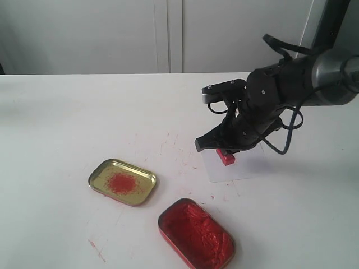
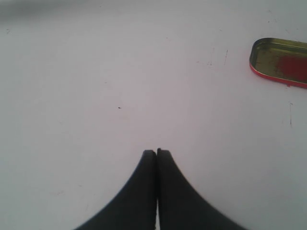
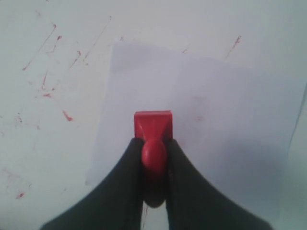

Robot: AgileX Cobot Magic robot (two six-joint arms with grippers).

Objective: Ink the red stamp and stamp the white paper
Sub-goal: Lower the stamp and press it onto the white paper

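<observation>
exterior view: right pincer (image 1: 226,152) angled down, gripping red stamp (image 1: 226,157) over white paper (image 1: 235,168).

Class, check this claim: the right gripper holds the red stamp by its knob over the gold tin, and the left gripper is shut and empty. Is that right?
No. The right gripper holds the red stamp over the white paper, not the gold tin, as the right wrist view shows. The rest stands.
</observation>
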